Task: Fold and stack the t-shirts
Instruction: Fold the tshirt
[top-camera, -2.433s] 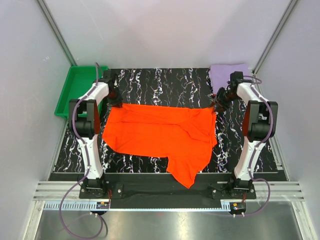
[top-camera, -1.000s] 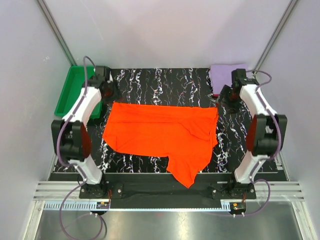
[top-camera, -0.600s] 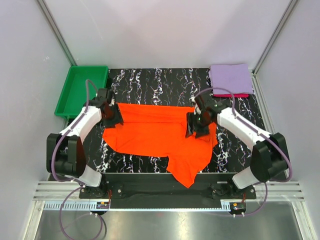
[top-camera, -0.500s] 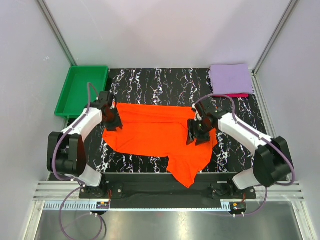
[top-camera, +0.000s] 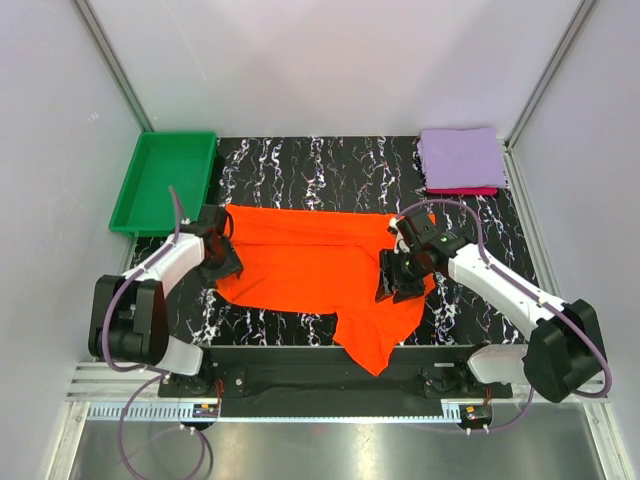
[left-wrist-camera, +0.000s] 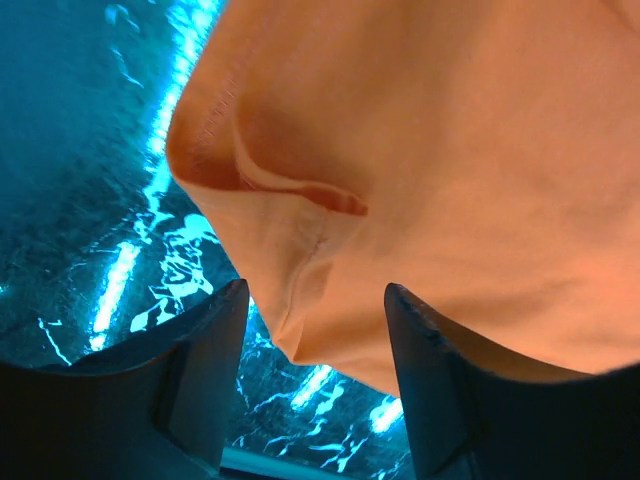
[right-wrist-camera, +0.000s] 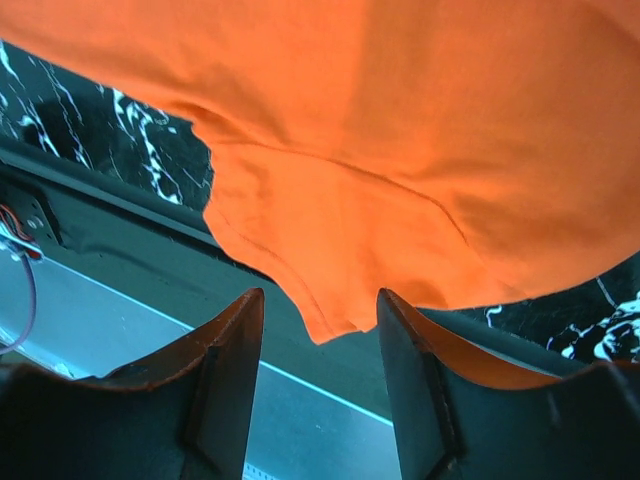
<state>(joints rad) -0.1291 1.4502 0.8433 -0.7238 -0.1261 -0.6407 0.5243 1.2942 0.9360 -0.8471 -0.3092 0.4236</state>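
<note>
orange-red t-shirt (top-camera: 310, 260): i see it spread flat across the middle of the bench (top-camera: 300, 160), creased in places. one flap hangs over the near edge, right of centre.
lavender t-shirt (top-camera: 460, 156): folded, in the far right corner of the bench.
crimson-pink t-shirt (top-camera: 462, 190): under the lavender one. only a thin strip shows along the stack's near side.
left gripper (top-camera: 225, 264): low at the orange-red t-shirt's left edge, towards the near left of the bench. from my left wrist view the fingers (left-wrist-camera: 200, 380) stand apart, and a folded, seamed corner of the cloth lies in the gap between them. i read it as parted, with nothing pinched.
right gripper (top-camera: 391, 284): down over the right part of the orange-red t-shirt, near the bench's near edge. in my right wrist view the fingers (right-wrist-camera: 225, 390) are spread, and a pointed bit of hem shows between the tips. the cloth lies below them and is not clamped.
contact: i cannot tell whether either gripper's tips touch the cloth.
green tray (top-camera: 130, 195): at the far left corner, on the bench and close to the orange-red t-shirt.
bench surface: black with white marbling, showing along the far edge and on both sides of the orange-red t-shirt.
</note>
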